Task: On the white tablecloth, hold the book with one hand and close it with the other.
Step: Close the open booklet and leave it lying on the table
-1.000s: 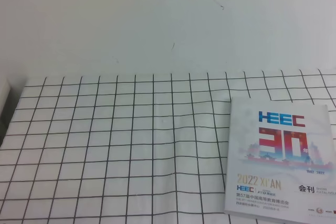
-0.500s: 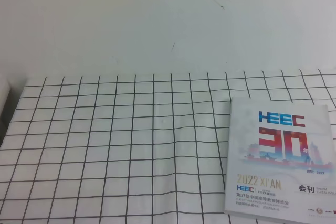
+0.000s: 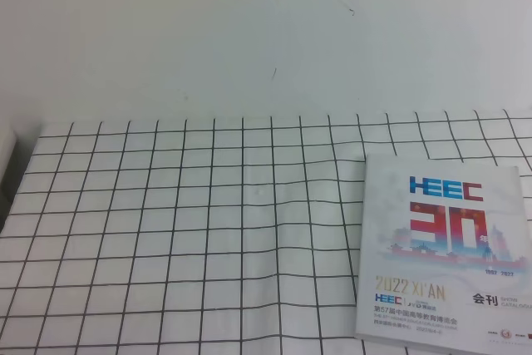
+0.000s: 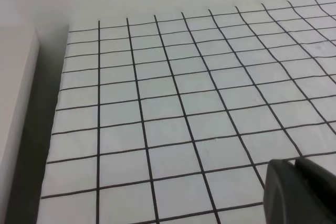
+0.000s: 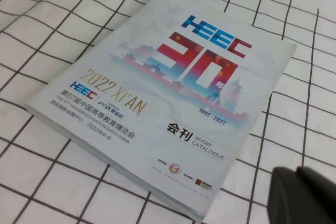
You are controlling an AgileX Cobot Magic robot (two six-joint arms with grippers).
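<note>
The book (image 3: 445, 251) lies closed and flat on the white tablecloth (image 3: 166, 239) at the right, cover up, showing "HEEC", "30" and "2022 XI'AN". Its right edge runs out of the exterior high view. Neither arm shows in that view. In the right wrist view the book (image 5: 163, 103) fills the middle, and a black part of my right gripper (image 5: 304, 195) shows at the lower right, just beyond the book's near corner and not touching it. In the left wrist view gridded cloth (image 4: 173, 103) and a black part of my left gripper (image 4: 302, 192) show.
A plain white surface (image 3: 249, 31) lies beyond the cloth's far edge. The cloth's left edge (image 3: 21, 197) drops off beside a pale ledge (image 4: 16, 119), with a dark gap between them.
</note>
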